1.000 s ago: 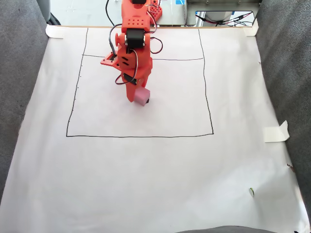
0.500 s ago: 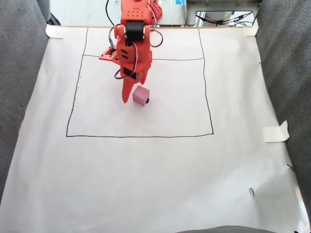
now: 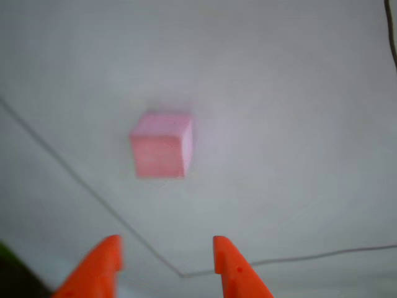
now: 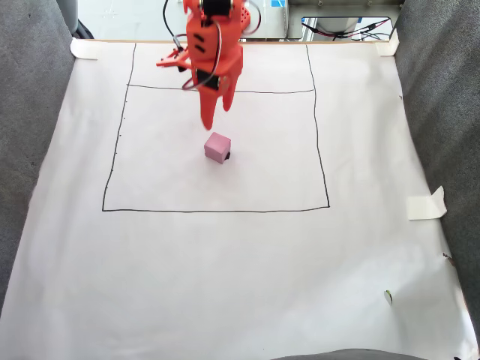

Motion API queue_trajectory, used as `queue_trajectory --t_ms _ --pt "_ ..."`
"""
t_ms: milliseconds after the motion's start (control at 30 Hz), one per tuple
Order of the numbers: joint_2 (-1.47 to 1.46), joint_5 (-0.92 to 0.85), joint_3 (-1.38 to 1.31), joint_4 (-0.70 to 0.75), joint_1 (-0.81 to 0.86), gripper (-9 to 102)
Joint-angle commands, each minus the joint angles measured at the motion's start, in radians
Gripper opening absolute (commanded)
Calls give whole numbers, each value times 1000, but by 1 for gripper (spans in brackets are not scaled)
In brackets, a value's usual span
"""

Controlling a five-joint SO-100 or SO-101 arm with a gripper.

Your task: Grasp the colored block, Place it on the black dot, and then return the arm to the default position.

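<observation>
The pink colored block rests on the white paper inside the drawn rectangle. A sliver of the black dot peeks out at its lower right edge; the rest is under the block. The orange arm is raised behind the block, and its gripper hangs open above and behind it, not touching. In the other view the block lies blurred ahead of the open gripper, with nothing between the two orange fingertips.
A black pen rectangle is drawn on the paper sheet. Grey fabric flanks both sides. Tape pieces hold the paper at the right edge and corners. Cables and equipment sit beyond the far edge.
The gripper, down at the block a second ago, has lifted and pulled back toward the arm's base. The block stays in place on the paper.
</observation>
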Motion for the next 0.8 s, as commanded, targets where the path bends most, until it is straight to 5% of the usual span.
queue_trajectory --t_ms 0,300,767 --pt "206 -51 143 -69 -3 11" --pt "687 -202 712 -337 -23 0" --pt "1425 -407 1296 -333 26 0"
